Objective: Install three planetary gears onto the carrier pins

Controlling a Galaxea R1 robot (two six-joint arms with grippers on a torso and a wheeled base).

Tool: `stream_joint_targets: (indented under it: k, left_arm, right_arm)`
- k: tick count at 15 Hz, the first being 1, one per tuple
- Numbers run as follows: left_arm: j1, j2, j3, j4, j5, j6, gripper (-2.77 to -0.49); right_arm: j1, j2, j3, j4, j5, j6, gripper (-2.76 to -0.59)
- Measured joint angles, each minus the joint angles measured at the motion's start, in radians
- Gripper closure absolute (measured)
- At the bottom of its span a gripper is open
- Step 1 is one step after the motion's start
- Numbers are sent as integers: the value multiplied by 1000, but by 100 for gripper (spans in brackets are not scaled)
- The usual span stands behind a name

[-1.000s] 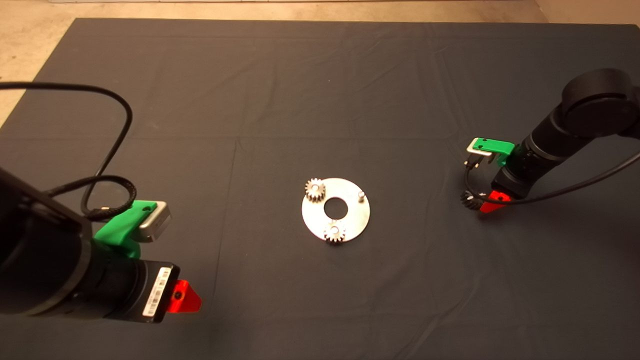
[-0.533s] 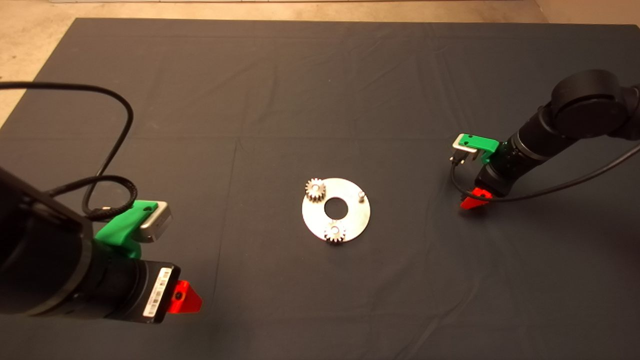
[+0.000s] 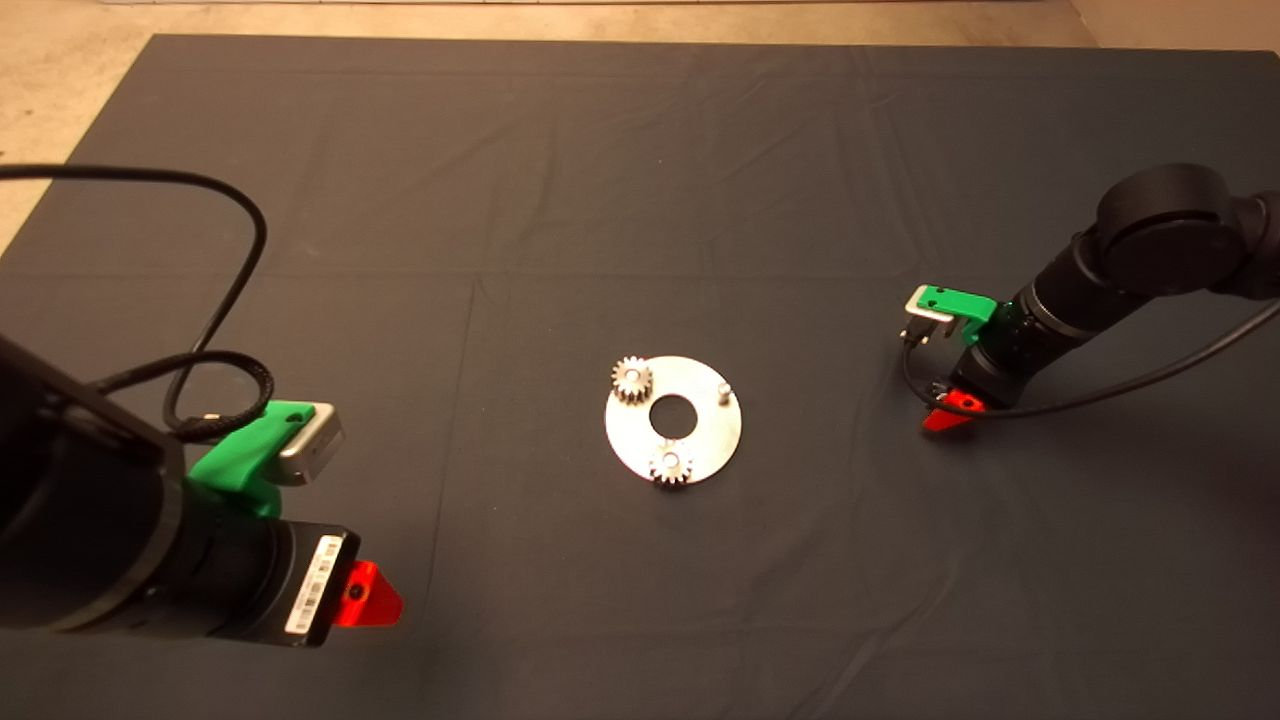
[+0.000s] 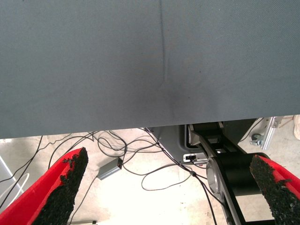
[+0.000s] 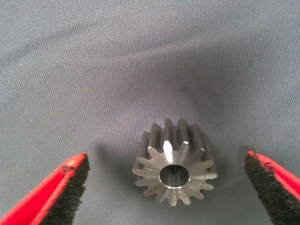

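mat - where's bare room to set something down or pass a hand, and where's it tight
Bare mat runs along the far side beyond the carrier plate, and between plate and left gripper. It is tight at the right gripper, open around the third gear, and on the plate, where two gears sit.

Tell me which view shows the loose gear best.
The right wrist view: the loose gear lies on the mat between the right gripper's open fingers, teeth and hole clear. In the head view that gripper hides it. The left wrist view misses it.
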Motion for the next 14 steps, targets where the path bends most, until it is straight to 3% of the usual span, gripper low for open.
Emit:
stream_joint_targets:
  k: [7, 11, 14]
  left_arm:
    - [0, 0, 0, 0, 0, 0, -249]
    - [0, 0, 0, 0, 0, 0, -249]
    - [0, 0, 0, 0, 0, 0, -249]
  right_arm:
    - [0, -5, 0, -1, 0, -6, -217]
    - [-1, -5, 0, -2, 14, -7, -209]
    - [-2, -5, 0, -6, 14, -44, -198]
